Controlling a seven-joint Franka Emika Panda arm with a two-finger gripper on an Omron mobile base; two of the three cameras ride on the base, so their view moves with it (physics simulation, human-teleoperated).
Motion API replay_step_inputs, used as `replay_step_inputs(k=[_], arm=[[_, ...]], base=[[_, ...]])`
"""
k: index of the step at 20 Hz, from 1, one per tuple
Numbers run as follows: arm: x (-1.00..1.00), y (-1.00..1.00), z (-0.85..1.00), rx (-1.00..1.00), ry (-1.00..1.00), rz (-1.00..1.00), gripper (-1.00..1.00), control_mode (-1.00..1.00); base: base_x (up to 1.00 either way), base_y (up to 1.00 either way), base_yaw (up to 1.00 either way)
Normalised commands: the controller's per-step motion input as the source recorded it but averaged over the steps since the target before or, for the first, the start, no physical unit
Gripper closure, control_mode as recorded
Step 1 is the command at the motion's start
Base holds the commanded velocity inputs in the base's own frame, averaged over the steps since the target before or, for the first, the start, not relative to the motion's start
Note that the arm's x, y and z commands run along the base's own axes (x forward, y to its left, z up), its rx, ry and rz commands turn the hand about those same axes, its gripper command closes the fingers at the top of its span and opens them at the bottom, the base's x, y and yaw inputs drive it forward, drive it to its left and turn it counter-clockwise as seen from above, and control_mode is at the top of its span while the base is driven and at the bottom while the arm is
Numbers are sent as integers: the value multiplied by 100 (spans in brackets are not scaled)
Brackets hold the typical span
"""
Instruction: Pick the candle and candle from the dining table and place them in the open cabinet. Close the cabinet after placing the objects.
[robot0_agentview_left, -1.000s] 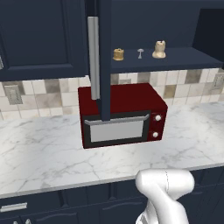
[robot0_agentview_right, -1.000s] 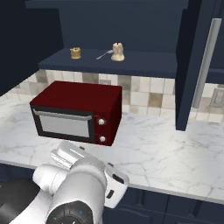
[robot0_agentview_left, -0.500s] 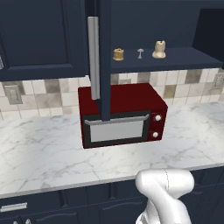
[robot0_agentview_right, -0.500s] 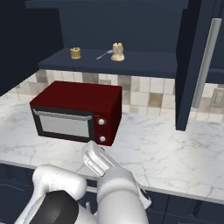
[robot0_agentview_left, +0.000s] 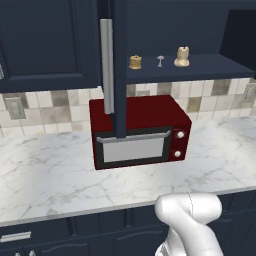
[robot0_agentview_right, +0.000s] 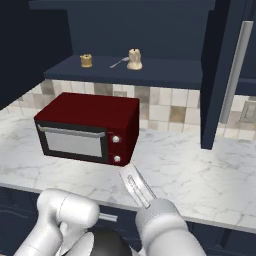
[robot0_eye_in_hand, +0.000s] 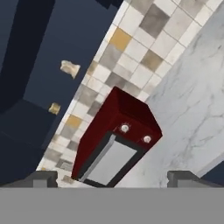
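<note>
Glossy white robot arm (robot0_agentview_left: 192, 225) built of rounded, smooth-shelled cylindrical segments; casing surface plain. In the right base view, a dark, near-black joint section (robot0_agentview_right: 102, 245) sits between two white links. Two small dark grey square-ended finger tips (robot0_eye_in_hand: 40, 178) on the gripper (robot0_eye_in_hand: 111, 180).

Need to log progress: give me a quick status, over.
Gripper open, empty. Both candles, tan and cream, sit inside the cabinet. Cabinet door open, not yet closed. Nothing blocking.

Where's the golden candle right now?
The golden candle stands on the open cabinet's shelf above the red microwave, left of the cream candle in both base views.
</note>
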Motion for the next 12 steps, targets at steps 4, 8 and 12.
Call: replay_step_inputs(k=[4,8,12], arm=[[0,-35,0,34,0,0,-100,-100],[0,-34,0,36,0,0,-100,-100],[0,-28,0,35,0,0,-100,-100]], base=[[0,0,0],[0,0,0],[0,0,0]])
